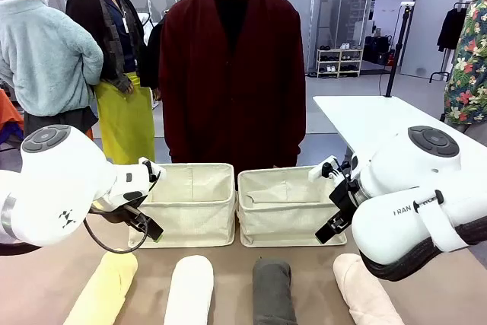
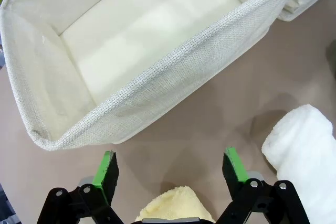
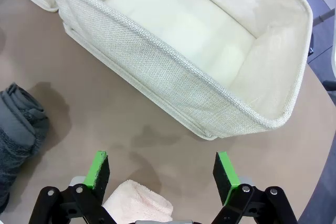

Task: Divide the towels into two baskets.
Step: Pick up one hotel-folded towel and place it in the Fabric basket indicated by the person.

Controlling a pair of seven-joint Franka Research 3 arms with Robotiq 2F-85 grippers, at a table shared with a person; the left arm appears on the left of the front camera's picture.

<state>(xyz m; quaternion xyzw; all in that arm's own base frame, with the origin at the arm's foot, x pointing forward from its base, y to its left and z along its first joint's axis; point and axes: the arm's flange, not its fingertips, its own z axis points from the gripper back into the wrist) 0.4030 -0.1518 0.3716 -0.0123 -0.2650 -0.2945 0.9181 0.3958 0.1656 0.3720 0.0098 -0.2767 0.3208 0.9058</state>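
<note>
Both claws were spread wide and empty. The left gripper (image 2: 169,156) hung over the far end of the yellow towel (image 1: 106,287), the right gripper (image 3: 160,156) over the far end of the pink towel (image 1: 365,291). All four rolls lay in a near row on the table (image 1: 228,260): yellow far left, then the white towel (image 1: 190,287), the grey towel (image 1: 272,291), and pink far right. The left basket (image 1: 190,218) and right basket (image 1: 285,222) sat side by side just beyond, both empty.

The step looked like the reach-in for the outer rolls. To do it well, shift each claw nearer, toward mid-roll, so the cloth won't droop or unroll. Straddle the roll across its width, press down into the soft pile, then close firmly. Lift above the rolled rim before moving far.
</note>
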